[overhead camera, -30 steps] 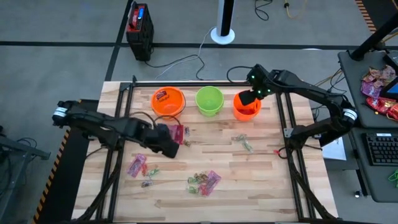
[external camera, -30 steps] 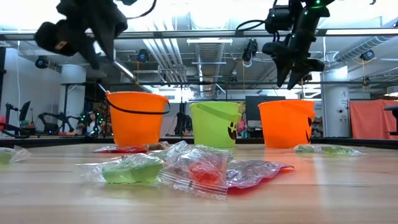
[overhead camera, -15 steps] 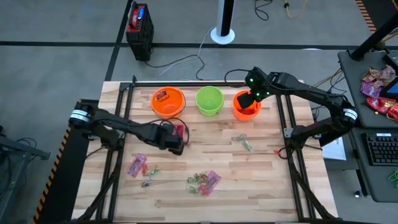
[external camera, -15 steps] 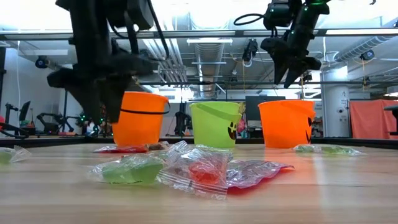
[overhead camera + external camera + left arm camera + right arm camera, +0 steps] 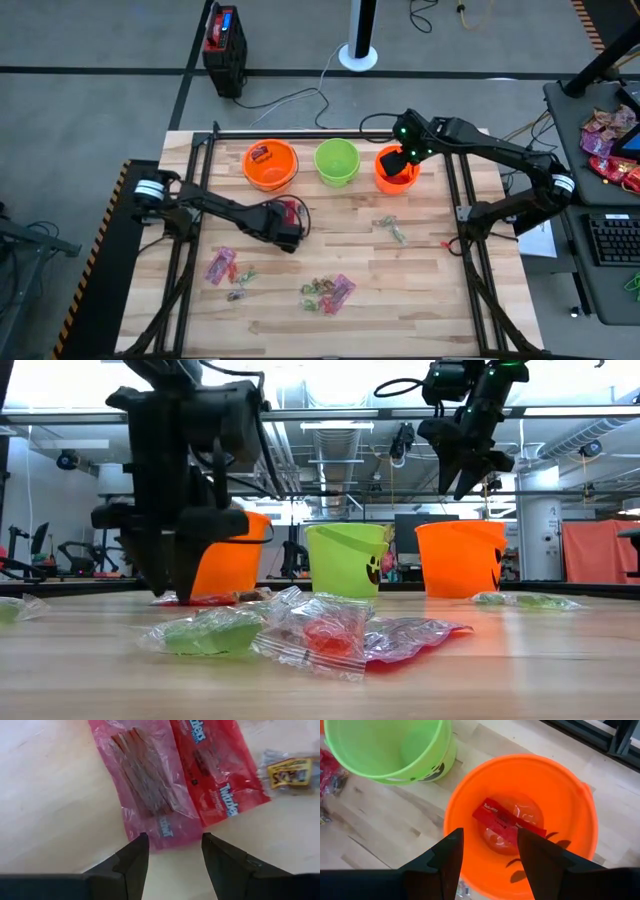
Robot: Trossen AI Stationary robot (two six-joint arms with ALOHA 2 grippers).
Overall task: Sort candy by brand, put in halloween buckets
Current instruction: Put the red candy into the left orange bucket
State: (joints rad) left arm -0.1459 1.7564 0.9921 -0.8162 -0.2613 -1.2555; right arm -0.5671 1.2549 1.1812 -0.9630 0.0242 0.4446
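Note:
My left gripper [image 5: 172,851] is open and low over the table, pointing down. Its fingers stand on either side of the near end of a pink-magenta packet [image 5: 146,777]. A red packet [image 5: 216,775] lies beside that one, both flat on the wood [image 5: 289,211]. My right gripper [image 5: 489,854] is open above the right orange bucket [image 5: 386,183], which holds a red packet [image 5: 506,822]. The green bucket [image 5: 322,163] and the left orange bucket [image 5: 250,166] stand in a row at the far side. The left gripper [image 5: 178,585] is near the left orange bucket.
More candy lies loose: a pink packet [image 5: 220,266] near the left, a mixed heap [image 5: 328,292] toward the near edge, green pieces [image 5: 391,229] right of centre. A small brown-and-yellow piece [image 5: 290,770] lies by the red packet. Dark frame rails run along both table sides.
My left gripper has come down from high above the table to just over it, moving right and toward the pink and red packets beside the left orange bucket. My right gripper has stayed above the right orange bucket.

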